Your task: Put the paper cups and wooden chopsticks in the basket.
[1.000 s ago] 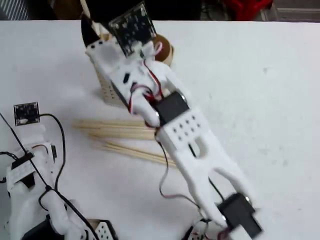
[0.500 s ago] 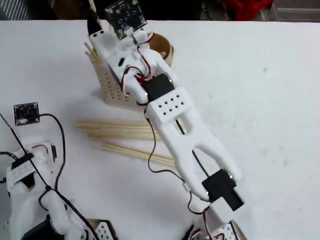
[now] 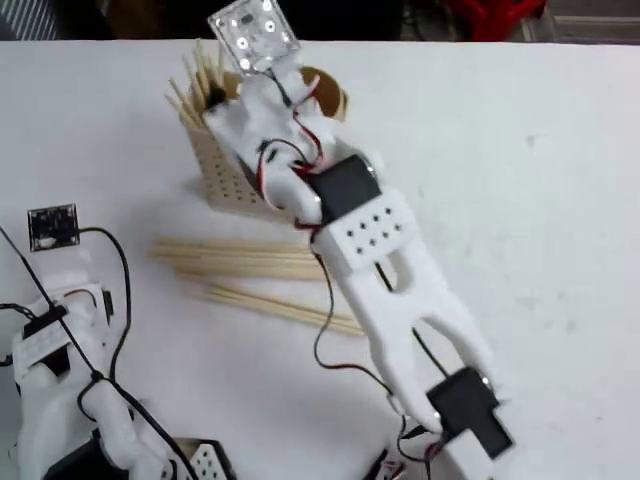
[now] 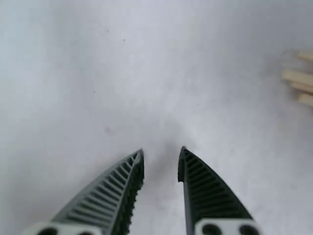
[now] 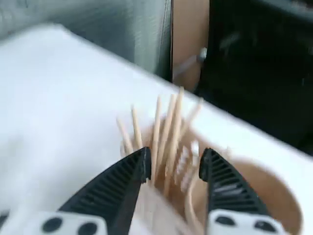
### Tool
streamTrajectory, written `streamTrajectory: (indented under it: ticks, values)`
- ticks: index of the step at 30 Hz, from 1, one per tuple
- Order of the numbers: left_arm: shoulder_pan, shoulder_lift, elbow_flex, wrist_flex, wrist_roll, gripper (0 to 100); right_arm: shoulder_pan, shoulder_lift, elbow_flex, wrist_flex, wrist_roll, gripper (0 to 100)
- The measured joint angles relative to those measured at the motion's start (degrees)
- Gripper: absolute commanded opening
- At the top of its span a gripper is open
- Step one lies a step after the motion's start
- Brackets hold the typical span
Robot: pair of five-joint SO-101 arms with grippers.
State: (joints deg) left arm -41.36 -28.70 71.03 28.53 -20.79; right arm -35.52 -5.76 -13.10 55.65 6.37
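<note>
Wooden chopsticks (image 5: 168,122) stand in the basket (image 3: 225,175) beyond the right gripper (image 5: 174,155), jaws parted.

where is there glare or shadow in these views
High view: the camera board on the right arm over the basket glares white; loose chopsticks cast thin soft shadows on the table. Left wrist view: faint shading beneath the left jaws. Right wrist view: bright table, dark room behind.

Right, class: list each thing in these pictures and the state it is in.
Basket: upright, holding chopsticks.
Standing chopsticks: on end in the basket, fanned out.
Loose chopsticks: lying flat on the table.
Paper cup: upright, mouth up.
Right gripper: open, above the basket.
Left gripper: open, above the table.
</note>
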Motion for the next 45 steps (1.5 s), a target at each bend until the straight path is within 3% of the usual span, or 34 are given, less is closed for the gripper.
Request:
streamTrajectory:
  ticks: [3,7,10,13,23,32,37,41,45]
  values:
    - [0.0,0.0,0.0,0.0,0.0,13,0.3,-2.7,0.0,12.5,2.5,17.3]
    - [0.0,0.0,0.0,0.0,0.0,13,-5.0,-3.0,0.6,26.4,14.0,17.3]
    - [0.0,0.0,0.0,0.0,0.0,13,-9.1,-3.1,6.7,29.7,21.6,17.3]
    - [0.0,0.0,0.0,0.0,0.0,13,-9.8,-3.7,17.7,24.9,26.1,17.3]
    - [0.0,0.0,0.0,0.0,0.0,13,-11.7,-7.4,57.8,-10.5,30.9,15.6]
    - [0.0,0.0,0.0,0.0,0.0,13,-9.9,-0.9,60.1,-23.4,30.9,14.2]
    - [0.0,0.0,0.0,0.0,0.0,13,-8.6,2.0,59.6,-24.4,30.9,12.8]
    - [0.0,0.0,0.0,0.0,0.0,13,-8.5,3.7,58.9,-24.7,30.9,0.8]
    - [0.0,0.0,0.0,0.0,0.0,13,-8.4,4.0,58.5,-24.8,30.9,1.5]
